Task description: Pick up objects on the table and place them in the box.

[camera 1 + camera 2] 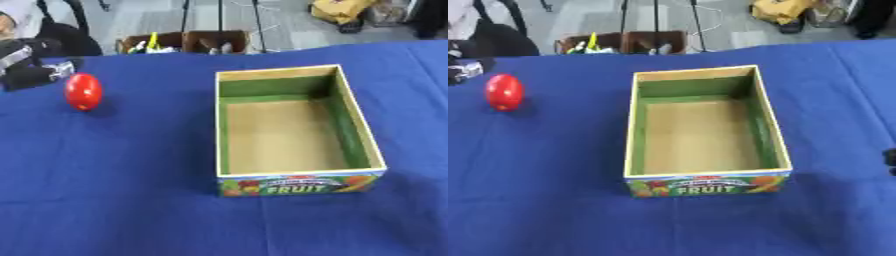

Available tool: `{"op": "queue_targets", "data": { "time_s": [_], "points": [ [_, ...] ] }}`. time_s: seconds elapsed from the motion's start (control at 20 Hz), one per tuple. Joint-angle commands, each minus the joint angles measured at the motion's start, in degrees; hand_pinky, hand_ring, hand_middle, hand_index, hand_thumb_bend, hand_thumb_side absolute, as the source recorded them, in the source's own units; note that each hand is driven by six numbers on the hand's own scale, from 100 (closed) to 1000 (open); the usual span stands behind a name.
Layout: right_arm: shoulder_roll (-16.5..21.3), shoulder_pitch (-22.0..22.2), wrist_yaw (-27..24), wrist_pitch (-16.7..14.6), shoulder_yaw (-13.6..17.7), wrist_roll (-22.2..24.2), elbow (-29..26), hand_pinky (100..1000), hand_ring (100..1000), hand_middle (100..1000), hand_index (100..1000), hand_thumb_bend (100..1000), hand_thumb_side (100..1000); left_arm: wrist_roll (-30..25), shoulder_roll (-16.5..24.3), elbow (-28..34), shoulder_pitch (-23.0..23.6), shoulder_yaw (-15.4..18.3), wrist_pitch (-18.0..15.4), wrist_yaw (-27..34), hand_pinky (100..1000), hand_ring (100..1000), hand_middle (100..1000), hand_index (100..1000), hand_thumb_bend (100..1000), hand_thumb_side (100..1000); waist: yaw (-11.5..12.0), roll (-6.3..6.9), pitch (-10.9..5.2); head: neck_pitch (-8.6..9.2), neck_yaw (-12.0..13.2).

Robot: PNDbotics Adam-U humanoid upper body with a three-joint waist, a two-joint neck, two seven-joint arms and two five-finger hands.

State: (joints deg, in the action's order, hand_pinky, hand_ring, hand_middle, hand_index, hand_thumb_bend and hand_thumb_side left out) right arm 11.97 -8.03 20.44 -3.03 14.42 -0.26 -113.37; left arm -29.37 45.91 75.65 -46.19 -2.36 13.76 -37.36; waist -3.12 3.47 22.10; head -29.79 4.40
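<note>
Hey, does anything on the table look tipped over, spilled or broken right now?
Nothing stands out. The fruit box sits upright and empty on the blue tablecloth, and the red tomato-like fruit stands apart to its left, beside the left hand.

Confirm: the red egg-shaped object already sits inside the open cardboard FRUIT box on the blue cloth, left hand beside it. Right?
Not quite. The red egg-shaped object stands on the blue cloth, left of the open cardboard FRUIT box, whose floor is bare. The left eye view shows this. The left hand is beside the object.
</note>
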Motion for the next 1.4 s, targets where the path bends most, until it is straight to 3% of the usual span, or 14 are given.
{"op": "queue_targets", "data": {
  "time_s": [0.05, 0.6, 0.8, 1.05, 1.4],
  "points": [
    [1.4, -0.1, 1.0, -0.6, -0.2, 0.1, -1.2, 545, 587, 466, 572, 100, 922, -0.6, 2.2, -3.6, -2.8, -0.4, -0.1, -2.2, 506, 794, 903, 999, 351, 937, -0.3, 0.15, -0.74, 0.99, 0.3],
    [1.6, -0.1, 2.0, -1.5, -0.5, 0.1, -1.2, 545, 585, 462, 567, 100, 919, -4.3, 1.1, -14.6, -9.6, -0.6, -1.2, -13.7, 569, 753, 877, 1000, 397, 930, -1.7, 0.57, 0.8, 2.33, 2.6],
    [1.5, -0.2, 2.2, -1.8, -0.6, 0.2, -1.2, 545, 584, 460, 565, 100, 920, -5.3, 0.6, -16.3, -10.3, -0.1, -2.1, -15.3, 488, 650, 798, 1000, 404, 937, -2.2, 0.66, 1.23, 3.01, 3.2],
    [1.5, -0.4, 2.4, -2.0, -0.7, 0.2, -1.2, 544, 584, 459, 563, 100, 919, -5.3, 0.2, -19.0, -11.1, 0.1, -1.9, -18.1, 496, 653, 769, 1000, 408, 925, -2.8, 0.69, 1.65, 3.74, 3.7],
    [1.4, -0.6, 3.1, -2.6, -0.8, 0.1, -1.2, 544, 584, 457, 561, 100, 915, -6.1, -0.4, -22.1, -12.4, 1.1, -1.5, -18.1, 420, 604, 688, 1000, 375, 938, -3.7, 0.93, 2.26, 4.85, 4.2]
  ]
}}
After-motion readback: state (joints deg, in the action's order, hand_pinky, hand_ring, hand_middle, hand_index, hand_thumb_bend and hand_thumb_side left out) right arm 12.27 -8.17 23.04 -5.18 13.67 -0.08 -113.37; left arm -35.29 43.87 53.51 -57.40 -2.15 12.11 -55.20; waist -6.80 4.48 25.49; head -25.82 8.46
